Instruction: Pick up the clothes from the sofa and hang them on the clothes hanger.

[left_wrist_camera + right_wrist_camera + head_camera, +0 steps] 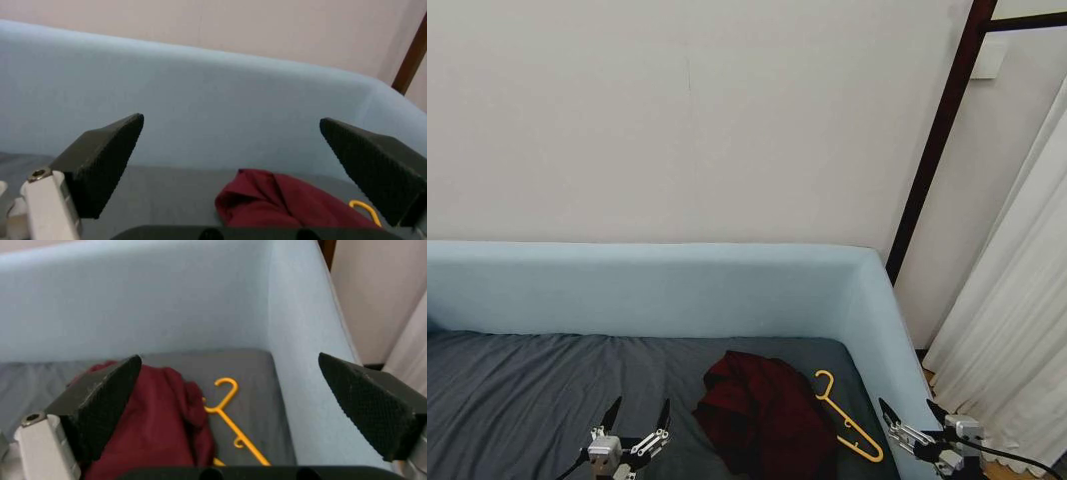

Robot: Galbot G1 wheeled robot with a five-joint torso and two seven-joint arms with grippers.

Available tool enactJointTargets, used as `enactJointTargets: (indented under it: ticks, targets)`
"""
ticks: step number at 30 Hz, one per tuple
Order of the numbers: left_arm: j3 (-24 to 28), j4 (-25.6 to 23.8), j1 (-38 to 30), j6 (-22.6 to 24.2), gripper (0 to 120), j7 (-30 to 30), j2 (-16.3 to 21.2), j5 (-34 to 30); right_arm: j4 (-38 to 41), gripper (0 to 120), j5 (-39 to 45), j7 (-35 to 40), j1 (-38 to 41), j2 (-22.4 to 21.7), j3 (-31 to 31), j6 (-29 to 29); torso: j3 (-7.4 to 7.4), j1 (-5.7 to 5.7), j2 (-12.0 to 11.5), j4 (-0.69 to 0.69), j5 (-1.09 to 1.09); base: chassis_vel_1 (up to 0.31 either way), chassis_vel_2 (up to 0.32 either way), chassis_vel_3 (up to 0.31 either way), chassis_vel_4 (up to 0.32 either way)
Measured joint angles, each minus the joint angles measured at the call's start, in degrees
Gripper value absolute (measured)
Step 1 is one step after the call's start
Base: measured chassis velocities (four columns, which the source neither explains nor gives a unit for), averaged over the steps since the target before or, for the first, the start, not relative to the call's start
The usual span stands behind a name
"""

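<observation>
Red garment [762, 415] is lying crumpled on the grey seat [517, 385] of the sofa [677, 290], toward the right armrest [877, 320]. Its lower edge is running off the head view. Yellow hanger [849, 420] is lying against it, one arm disappearing under the cloth. Left gripper [639, 410] is hovering over the seat left of the garment, jaws spread wide, gripping nothing. Right gripper [907, 410] is hovering by the armrest, equally wide, empty. Dark rack post [932, 150] is standing behind the sofa corner, top cut off. White curtain [1017, 330] is hanging beside it, with plain wall [677, 110] behind.

blue sofa [727, 290] — dark red garment [762, 410], yellow hanger [847, 420] on it.
</observation>
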Motion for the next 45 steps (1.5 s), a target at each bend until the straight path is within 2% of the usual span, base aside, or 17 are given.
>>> enactJointTargets:
  ticks: [4, 5, 8, 10, 14, 15, 19, 20, 22, 23, 26, 28, 30, 32, 37, 45]
  targets:
    - [0.42, 0.93, 0.58, -0.15, 99, 0.60, -1.35, 0.17, -3.39, 100, 7.13, 0.90, 5.69, -4.28, -2.90, -4.15, 0.00, 0.00, 0.00, 0.04, 0.01, 0.000, 0.000, 0.000, 0.000]
    - [0.42, 0.93, 0.58, -0.15, 99, 0.60, -1.35, 0.17, -3.39, 100, 7.13, 0.90, 5.69, -4.28, -2.90, -4.15, 0.00, 0.00, 0.00, 0.04, 0.01, 0.000, 0.000, 0.000, 0.000]
    - [0.35, 1.13, 1.33, -0.56, 99, 0.78, -1.64, 0.75, -6.59, 100, 10.44, 1.12, 12.10, -8.95, -7.87, -6.58, 0.00, 0.00, 0.00, 0.04, 0.00, 0.000, 0.000, 0.000, 0.000]
    - [0.30, 1.13, 1.51, -0.68, 99, 0.96, -1.62, 0.78, -7.61, 100, 11.23, 1.18, 13.97, -10.11, -9.67, -7.06, 0.00, 0.00, 0.00, 0.04, 0.00, 0.000, 0.000, 0.000, 0.000]
    - [0.50, 2.58, 1.50, -2.55, 99, 1.81, -1.25, 0.68, -13.04, 100, 13.67, 1.44, 22.97, -14.75, -19.11, -9.31, 0.00, 0.00, 0.00, 0.03, -0.02, 0.000, 0.000, 0.000, 0.000]
    - [0.50, 2.58, 1.50, -2.55, 99, 1.81, -1.25, 0.68, -13.04, 100, 13.67, 1.44, 22.97, -14.75, -19.11, -9.31, 0.00, 0.00, 0.00, 0.03, -0.02, 0.000, 0.000, 0.000, 0.000]
    - [0.43, 4.51, 1.81, -4.03, 100, 1.49, -1.15, 2.35, -21.69, 100, 14.13, 0.63, 34.28, -16.84, -29.93, -11.92, 0.00, 0.00, 0.00, 0.03, -0.02, 0.000, 0.000, 0.000, 0.000]
    - [0.43, 4.51, 1.81, -4.03, 100, 1.49, -1.15, 2.35, -21.69, 100, 14.13, 0.63, 34.28, -16.84, -29.93, -11.92, 0.00, 0.00, 0.00, 0.03, -0.02, 0.000, 0.000, 0.000, 0.000]
    - [0.16, 5.21, 2.09, -4.68, 100, 1.15, -1.63, 3.30, -26.95, 100, 15.70, 0.65, 40.70, -15.96, -35.73, -12.69, 0.01, 0.00, -0.01, 0.03, 0.02, 0.000, 0.000, 0.000, 0.000]
    - [0.16, 5.21, 2.09, -4.68, 100, 1.15, -1.63, 3.30, -26.95, 100, 15.70, 0.65, 40.70, -15.96, -35.73, -12.69, 0.01, 0.00, -0.01, 0.03, 0.02, 0.000, 0.000, 0.000, 0.000]
    - [-0.13, 4.54, 3.10, -4.61, 100, 1.33, -2.07, 3.19, -32.32, 100, 18.17, 0.75, 48.58, -13.65, -42.45, -13.86, 0.01, 0.00, -0.01, 0.00, 0.01, 0.000, 0.000, 0.000, 0.000]
    - [-0.19, 4.31, 3.34, -4.58, 100, 1.37, -2.04, 3.20, -33.51, 100, 18.57, 0.71, 50.83, -13.16, -44.14, -14.13, 0.01, 0.00, -0.01, 0.03, 0.01, 0.000, 0.000, 0.000, 0.000]
    - [-0.28, 3.79, 4.01, -4.37, 100, 1.60, -1.72, 3.09, -36.79, 100, 19.33, 0.39, 55.92, -11.82, -48.19, -14.53, 0.00, 0.00, 0.00, 0.04, -0.04, 0.000, 0.000, 0.000, 0.000]
    - [-0.66, 3.71, 4.42, -4.37, 100, 1.78, -1.50, 3.52, -40.54, 100, 18.90, -0.62, 59.72, -10.52, -51.94, -14.51, 0.00, 0.00, -0.01, 0.04, 0.00, 0.000, 0.000, 0.000, 0.000]
    - [-1.37, 3.54, 5.02, -4.54, 100, 1.76, -1.49, 4.13, -47.32, 100, 17.63, -2.12, 64.08, -6.45, -55.98, -14.50, 0.00, 0.00, -0.01, 0.02, -0.01, 0.000, 0.000, 0.000, 0.000]
    - [-1.50, 3.13, 6.11, -4.77, 100, 1.71, -2.06, 4.31, -56.48, 100, 13.24, -3.39, 66.60, 0.32, -57.43, -14.67, 0.00, 0.00, 0.00, 0.04, -0.01, 0.000, 0.000, 0.000, 0.000]
